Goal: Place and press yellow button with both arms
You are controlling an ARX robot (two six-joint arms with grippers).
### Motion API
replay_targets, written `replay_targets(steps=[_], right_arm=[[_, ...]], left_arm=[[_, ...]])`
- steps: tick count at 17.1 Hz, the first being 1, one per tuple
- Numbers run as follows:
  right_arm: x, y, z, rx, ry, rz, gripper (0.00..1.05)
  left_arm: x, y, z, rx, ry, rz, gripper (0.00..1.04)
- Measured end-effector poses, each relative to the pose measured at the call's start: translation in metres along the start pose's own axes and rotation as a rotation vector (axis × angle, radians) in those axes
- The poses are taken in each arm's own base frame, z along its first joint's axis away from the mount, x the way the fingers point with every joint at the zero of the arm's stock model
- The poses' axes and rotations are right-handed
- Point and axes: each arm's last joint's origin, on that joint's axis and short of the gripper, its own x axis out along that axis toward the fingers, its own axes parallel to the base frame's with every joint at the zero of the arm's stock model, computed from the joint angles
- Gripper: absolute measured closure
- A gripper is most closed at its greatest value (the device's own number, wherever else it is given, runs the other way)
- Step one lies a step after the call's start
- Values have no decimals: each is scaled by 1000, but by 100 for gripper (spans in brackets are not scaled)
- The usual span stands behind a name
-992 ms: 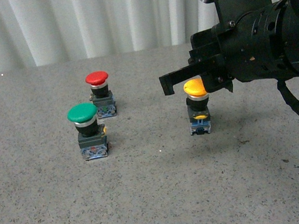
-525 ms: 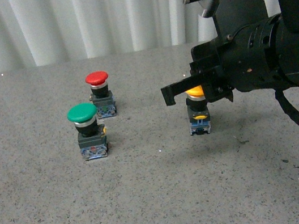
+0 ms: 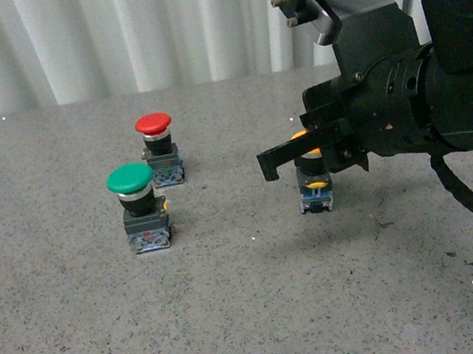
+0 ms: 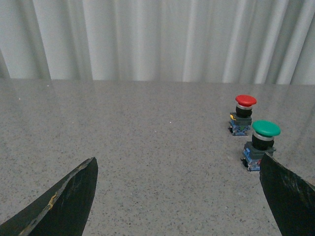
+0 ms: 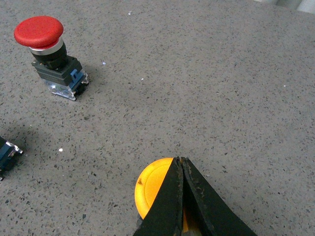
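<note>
The yellow button [image 3: 314, 187] stands upright on the grey table, right of centre. My right gripper [image 3: 270, 161] is shut, and its closed fingers lie over the yellow cap and hide most of it. In the right wrist view the closed fingertips [image 5: 180, 161] rest across the glowing yellow cap [image 5: 150, 189]; I cannot tell how hard they bear on it. My left gripper [image 4: 179, 196] is open and empty, low over bare table, with its fingers [image 4: 69, 196] wide apart. It does not show in the front view, and the yellow button is out of the left wrist view.
A green-capped switch [image 3: 137, 207] and a smaller red-capped switch [image 3: 158, 147] stand left of the yellow button. Both show in the left wrist view, green [image 4: 263, 142] and red [image 4: 243, 113]. A white curtain [image 3: 104, 36] hangs behind the table.
My right gripper has come down onto the yellow cap, which is now mostly covered. The buttons have not moved.
</note>
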Motion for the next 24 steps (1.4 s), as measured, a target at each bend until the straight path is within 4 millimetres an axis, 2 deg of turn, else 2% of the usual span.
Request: replay_targets(steps=[5, 8, 12, 14, 16, 20, 21, 22, 23, 24], right_arm=[[-3, 0, 3, 24, -33, 3, 103], [-8, 1, 11, 99, -129, 13, 103], [-37, -1, 50, 247, -372, 40, 103], [-51, -3, 58, 299, -413, 76, 103], [-69, -5, 55, 345, -426, 110, 103], [-126, -12, 46, 388, -504, 188, 103], [-140, -15, 36, 367, -499, 48, 103], [-154, -24, 17, 309, -489, -140, 103], [-169, -40, -7, 256, -459, -285, 103], [-185, -52, -29, 215, -433, -356, 103]], left_arm=[[0, 0, 0, 0, 0, 0, 7], [0, 0, 0, 0, 0, 0, 7], [0, 0, 0, 0, 0, 0, 7], [0, 0, 0, 0, 0, 0, 7], [0, 0, 0, 0, 0, 0, 7], [0, 0, 0, 0, 0, 0, 7], [0, 0, 0, 0, 0, 0, 7], [0, 0, 0, 0, 0, 0, 7], [0, 0, 0, 0, 0, 0, 7], [0, 0, 0, 0, 0, 0, 7]])
